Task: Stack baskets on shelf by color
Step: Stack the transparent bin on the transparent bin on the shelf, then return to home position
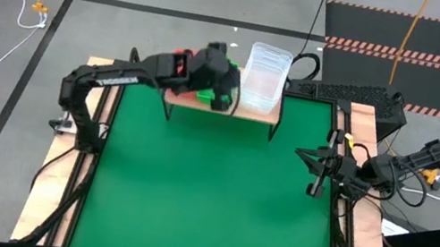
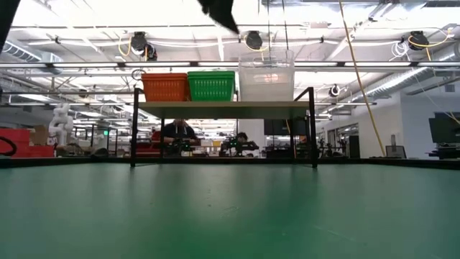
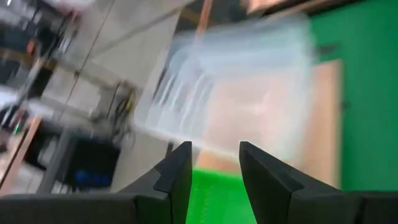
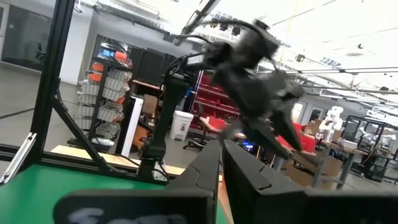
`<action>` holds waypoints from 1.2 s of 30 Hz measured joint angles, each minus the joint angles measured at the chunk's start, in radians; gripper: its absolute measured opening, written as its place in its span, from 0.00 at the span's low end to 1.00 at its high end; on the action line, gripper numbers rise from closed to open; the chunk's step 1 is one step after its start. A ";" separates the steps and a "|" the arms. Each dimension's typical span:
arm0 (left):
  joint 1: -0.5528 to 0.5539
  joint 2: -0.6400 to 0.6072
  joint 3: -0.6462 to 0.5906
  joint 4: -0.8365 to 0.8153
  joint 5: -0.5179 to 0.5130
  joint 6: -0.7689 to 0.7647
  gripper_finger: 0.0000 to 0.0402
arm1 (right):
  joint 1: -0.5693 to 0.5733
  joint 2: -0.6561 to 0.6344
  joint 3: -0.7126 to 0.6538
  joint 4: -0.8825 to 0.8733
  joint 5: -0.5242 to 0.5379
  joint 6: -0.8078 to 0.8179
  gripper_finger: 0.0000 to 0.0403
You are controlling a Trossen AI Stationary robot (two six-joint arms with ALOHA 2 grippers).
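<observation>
The light-wood shelf (image 2: 223, 108) stands on black legs at the table's far edge. In the low view a red basket (image 2: 165, 87), a green basket (image 2: 210, 85) and a taller clear basket (image 2: 266, 78) sit on it side by side. From above, the clear basket (image 1: 264, 77) shows as a nested stack. My left gripper (image 1: 225, 97) hovers open above the green basket (image 3: 214, 193), beside the clear one (image 3: 249, 93), well over the basket tops (image 2: 219, 11). My right gripper (image 1: 318, 166) waits shut (image 4: 221, 155) near the table's right edge.
A black case (image 1: 343, 93) and cables lie beyond the far edge, right of the shelf. The green mat (image 1: 207, 194) spreads out in front of the shelf. People sit at desks in the room behind (image 2: 176, 131).
</observation>
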State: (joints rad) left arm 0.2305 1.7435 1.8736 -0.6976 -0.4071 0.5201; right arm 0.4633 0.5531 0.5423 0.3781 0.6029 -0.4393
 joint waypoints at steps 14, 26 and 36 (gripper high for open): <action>0.172 0.121 0.000 -0.027 0.066 -0.140 0.34 | 0.000 0.000 0.000 -0.001 0.008 -0.022 0.03; 0.070 0.137 0.000 0.000 0.093 -0.104 0.34 | 0.000 0.001 0.000 -0.001 0.028 -0.020 0.03; 0.006 0.038 0.000 -0.151 -0.217 -0.065 0.34 | -0.005 0.023 0.000 0.005 0.024 -0.015 0.03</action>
State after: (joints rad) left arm 0.2360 1.7819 1.8732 -0.8484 -0.6239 0.4550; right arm 0.4585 0.5757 0.5423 0.3828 0.6265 -0.4542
